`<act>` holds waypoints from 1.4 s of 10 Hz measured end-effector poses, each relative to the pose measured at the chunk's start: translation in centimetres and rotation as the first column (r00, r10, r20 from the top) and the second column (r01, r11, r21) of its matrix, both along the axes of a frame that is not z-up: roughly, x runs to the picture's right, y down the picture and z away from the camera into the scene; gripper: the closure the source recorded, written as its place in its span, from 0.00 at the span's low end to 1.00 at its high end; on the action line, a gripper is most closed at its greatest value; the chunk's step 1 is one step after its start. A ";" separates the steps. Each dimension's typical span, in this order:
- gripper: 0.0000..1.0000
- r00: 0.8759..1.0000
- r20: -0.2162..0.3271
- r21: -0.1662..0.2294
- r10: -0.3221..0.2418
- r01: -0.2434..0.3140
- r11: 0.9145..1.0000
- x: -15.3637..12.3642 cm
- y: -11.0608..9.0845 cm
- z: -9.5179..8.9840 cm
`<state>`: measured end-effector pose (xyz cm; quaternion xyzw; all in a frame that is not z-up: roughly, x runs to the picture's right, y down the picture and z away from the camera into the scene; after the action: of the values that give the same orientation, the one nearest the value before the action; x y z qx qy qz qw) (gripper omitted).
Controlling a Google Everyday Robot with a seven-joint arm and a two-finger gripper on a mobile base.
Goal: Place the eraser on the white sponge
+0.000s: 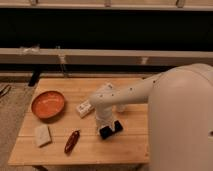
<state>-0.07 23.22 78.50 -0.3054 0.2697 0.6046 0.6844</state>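
Reaching down, the gripper (105, 125) meets the eraser (111, 130).
The eraser lies on the surface (127, 148) right of centre, well apart from the sponge (42, 135) at the front left. The gripper is at the eraser's left end; it has not closed on the eraser yet.

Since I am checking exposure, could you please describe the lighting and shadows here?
In the camera view, warm yellowish light covers the table evenly, tinting the white sponge cream; in the same view the backdrop beyond is nearly black, and the gripper, down at the eraser near the table's middle, casts no distinct shadow.
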 end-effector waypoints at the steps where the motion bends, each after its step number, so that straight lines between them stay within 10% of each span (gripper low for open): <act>1: 0.36 1.000 -0.022 -0.002 0.022 -0.022 1.000 0.6 0.6 -0.2; 14: 0.36 0.985 -0.057 0.041 0.164 -0.162 0.986 3.1 3.8 1.0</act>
<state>3.01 27.04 79.45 -0.2958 0.2531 0.6723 0.6296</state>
